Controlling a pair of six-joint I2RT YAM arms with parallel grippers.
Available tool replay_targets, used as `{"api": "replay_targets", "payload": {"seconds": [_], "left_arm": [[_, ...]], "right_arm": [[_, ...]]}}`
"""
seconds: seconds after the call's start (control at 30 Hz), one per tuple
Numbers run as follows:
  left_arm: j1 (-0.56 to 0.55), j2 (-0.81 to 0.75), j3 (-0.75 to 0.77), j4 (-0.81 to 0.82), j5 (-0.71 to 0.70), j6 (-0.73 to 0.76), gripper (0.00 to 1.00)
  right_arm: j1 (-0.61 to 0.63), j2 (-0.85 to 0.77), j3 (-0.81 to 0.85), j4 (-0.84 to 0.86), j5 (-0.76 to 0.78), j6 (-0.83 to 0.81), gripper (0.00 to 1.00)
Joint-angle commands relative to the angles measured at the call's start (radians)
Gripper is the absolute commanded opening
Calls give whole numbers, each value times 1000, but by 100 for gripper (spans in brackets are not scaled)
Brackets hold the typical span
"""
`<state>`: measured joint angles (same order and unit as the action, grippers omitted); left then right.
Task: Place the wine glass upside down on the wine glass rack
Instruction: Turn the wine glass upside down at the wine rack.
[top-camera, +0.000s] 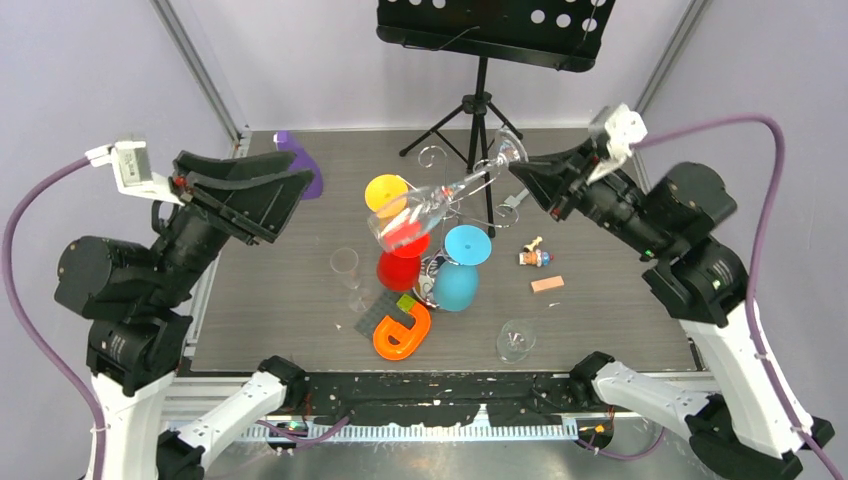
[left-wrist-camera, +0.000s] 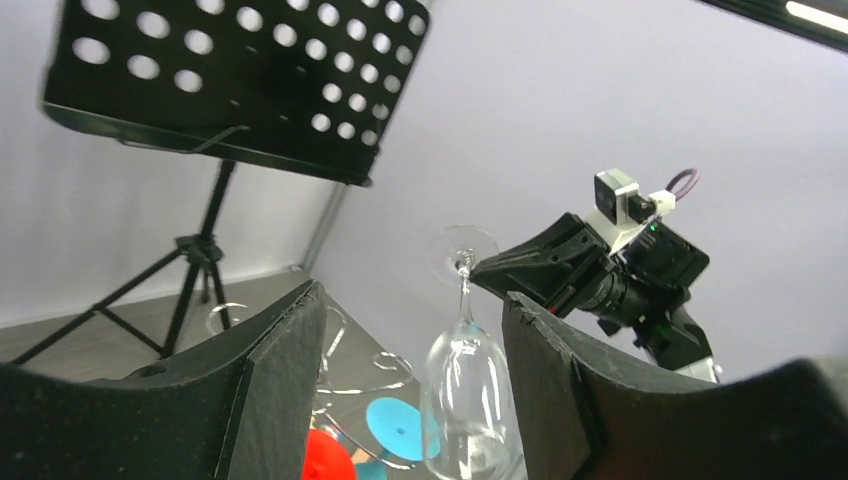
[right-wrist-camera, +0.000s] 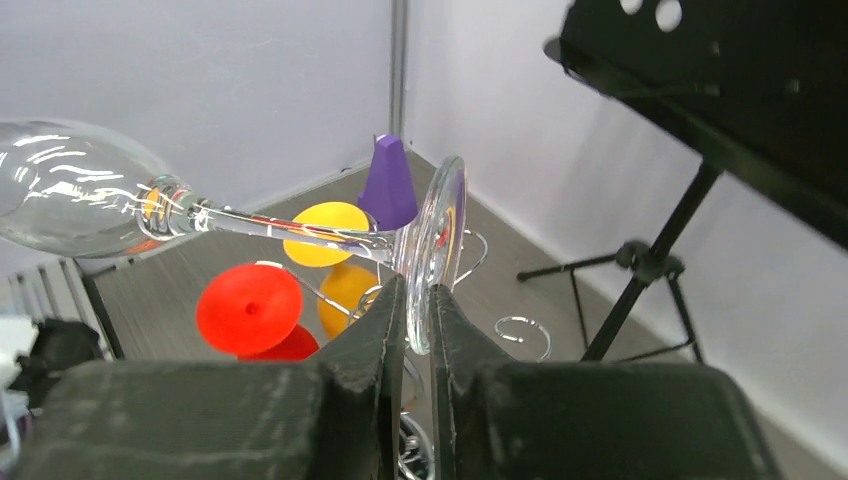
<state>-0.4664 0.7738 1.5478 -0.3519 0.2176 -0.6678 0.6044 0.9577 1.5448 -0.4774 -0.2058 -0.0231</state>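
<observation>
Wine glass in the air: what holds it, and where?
The right gripper pinches the wine glass by the edge of its round foot. The left gripper holds nothing.

Bright, even lighting; soft shadows; sharp focus.

1. The wine glass (top-camera: 440, 205) is clear and colourless, with white glints on its bowl.
2. The wine glass rack (top-camera: 428, 287) is shiny chrome wire.
3. Three plastic goblets at the rack: the yellow goblet (top-camera: 386, 190), the red goblet (top-camera: 400, 266) and the turquoise-blue goblet (top-camera: 460, 272).
4. The counter (top-camera: 610, 300) is dark grey-brown, streaked with fine grain lines.
5. The music stand (top-camera: 490, 25) is black, its desk dotted with rows of round holes.
6. The U-shaped piece (top-camera: 400, 338) is orange; the studded plate (top-camera: 380, 315) is grey, with a lime-green brick (top-camera: 406, 302); the pointed piece (top-camera: 300, 160) is purple; the small block (top-camera: 547, 284) is salmon-pink.
7. The left gripper (left-wrist-camera: 410, 380) and right gripper (right-wrist-camera: 418, 310) have matte black jaws; the cables (top-camera: 770, 200) are purple.
8. The walls (top-camera: 80, 70) are pale lilac-grey.
</observation>
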Motion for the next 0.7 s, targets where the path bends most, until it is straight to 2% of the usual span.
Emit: {"api": "replay_targets", "payload": {"seconds": [0.0,0.1,0.17,0.23,0.3,0.33,0.47,0.6,0.67], "left_arm": [[0,78,52,-2,248,18,64],[-40,97,52,31,309,56,63],[-145,86,41,31,225,171,64],[-303,72,20,33,64,355,66],[-425,76,6,35,-15,484,67],[-452,86,8,33,-19,512,68],[-474,119,18,16,61,485,68],[-509,150,6,16,81,418,68],[-548,169,-3,16,61,441,68]], "right_arm": [[-2,-88,-41,181,-193,-260,5],[-2,-119,-72,221,-306,-325,6],[-2,-131,-85,242,-379,-343,5],[-1,-122,-64,225,-487,-349,5],[-1,-107,-51,208,-584,-353,5],[-1,-103,-49,206,-627,-353,5],[-2,-118,-61,200,-660,-409,5],[-1,-145,-78,172,-657,-511,5],[-1,-147,-71,144,-661,-546,6]]}}
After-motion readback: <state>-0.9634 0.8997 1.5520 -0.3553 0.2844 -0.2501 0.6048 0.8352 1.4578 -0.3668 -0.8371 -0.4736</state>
